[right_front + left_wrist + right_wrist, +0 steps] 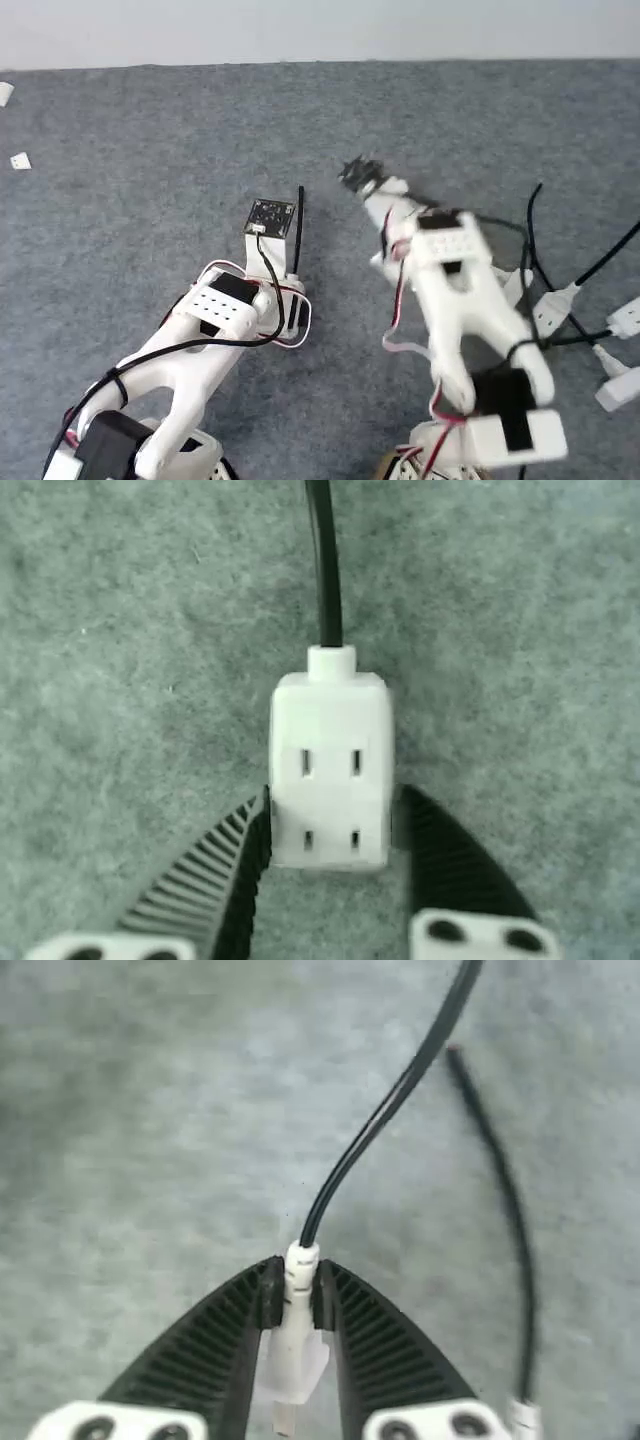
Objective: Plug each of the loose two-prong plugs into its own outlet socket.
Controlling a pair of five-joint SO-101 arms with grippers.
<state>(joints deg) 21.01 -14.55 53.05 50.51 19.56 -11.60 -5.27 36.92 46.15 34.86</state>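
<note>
On the left, the left gripper has its jaws clenched on the near end of the outlet socket. This is a blocky white plastic body with rounded corners lying flat on the grey, felt-like surface. Two pairs of narrow slots face up. A stiff black socket cord leaves the socket's far end through a small collar.

To its right, the right gripper hangs above the surface, well apart from the socket. Its ribbed black jaws are grasping a slim white plug by its sides. A thin, glossy plug cord runs out past the tips.

The step in hand looks like the carry: the socket is braced, and the plug is picked up but not yet inserted.

The next move calls for bringing the plug leftward over the socket and squaring its prongs to one slot pair. The prong end seems to sit back toward the wrist, so the plug may need turning first. The smooth plastic could slip in the jaws under pressing force.

At the far right, more white cord ends lie among black leads.
</note>
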